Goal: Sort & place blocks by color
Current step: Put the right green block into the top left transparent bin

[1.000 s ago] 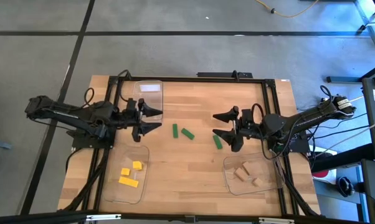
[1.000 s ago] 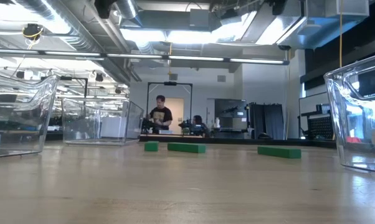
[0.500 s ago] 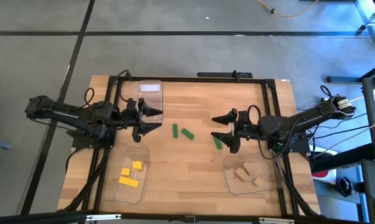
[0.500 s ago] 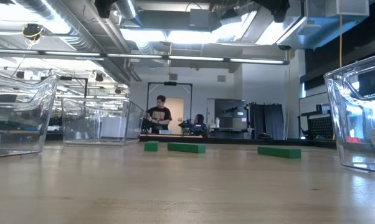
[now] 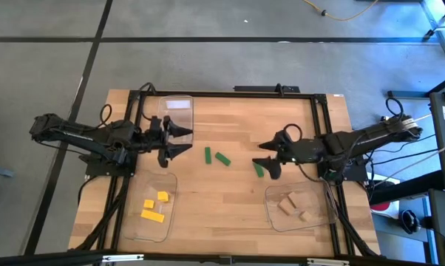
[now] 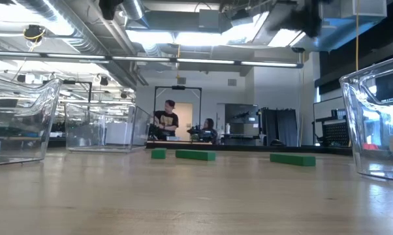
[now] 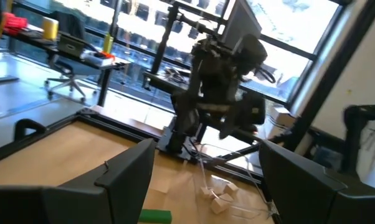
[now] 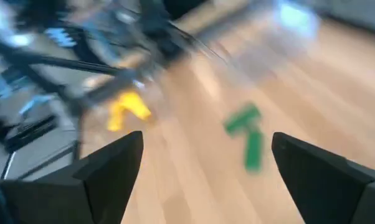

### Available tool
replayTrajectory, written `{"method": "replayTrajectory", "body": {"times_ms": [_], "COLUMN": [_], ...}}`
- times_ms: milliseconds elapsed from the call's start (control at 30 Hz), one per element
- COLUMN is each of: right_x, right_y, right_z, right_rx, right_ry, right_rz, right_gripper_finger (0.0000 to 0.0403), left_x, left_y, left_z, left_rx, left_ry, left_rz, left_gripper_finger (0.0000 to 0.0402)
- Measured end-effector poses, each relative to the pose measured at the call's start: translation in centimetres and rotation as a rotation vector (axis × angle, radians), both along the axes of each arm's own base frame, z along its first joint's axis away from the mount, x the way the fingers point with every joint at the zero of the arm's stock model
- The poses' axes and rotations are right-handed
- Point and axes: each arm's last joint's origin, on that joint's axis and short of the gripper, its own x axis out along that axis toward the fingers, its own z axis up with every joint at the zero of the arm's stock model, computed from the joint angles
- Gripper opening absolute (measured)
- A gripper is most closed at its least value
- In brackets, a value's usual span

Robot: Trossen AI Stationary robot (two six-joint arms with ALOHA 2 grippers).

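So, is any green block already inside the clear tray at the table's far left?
No, in the high view that clear tray holds no block; all three green blocks lie on the bare table.

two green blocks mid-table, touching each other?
Apart. The high view shows bare wood between the upright green block and the slanted green block; the low view also shows a gap.

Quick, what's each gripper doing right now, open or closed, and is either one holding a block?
Left gripper: open, holding nothing, waiting by the empty clear tray.
Right gripper: open, holding nothing, above a green block.
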Motion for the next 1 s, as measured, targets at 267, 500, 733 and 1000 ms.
{"method": "replayTrajectory", "body": {"times_ms": [267, 500, 733, 1000], "right_x": [2.6, 5.3, 6.7, 7.4], "right_y": [-3.1, -3.1, -2.9, -2.8], "right_z": [-4.7, -10.5, -14.1, -15.9], "right_rx": [0.367, 0.355, 0.364, 0.395], "right_ry": [0.556, 0.796, 0.885, 0.899], "right_rz": [-0.252, -0.301, -0.362, -0.405], "right_gripper_finger": [0.0357, 0.0357, 0.0357, 0.0357], "left_x": [0.0, -0.1, -0.1, -0.1], "left_y": [0.1, 0.2, 0.3, 0.3], "left_z": [0.1, 0.2, 0.2, 0.2], "left_rx": [-0.007, -0.012, -0.017, -0.017], "left_ry": [-0.005, -0.019, -0.020, -0.020], "left_rz": [0.046, 0.064, 0.092, 0.095], "left_gripper_finger": [0.0280, 0.0280, 0.0280, 0.0280]}}
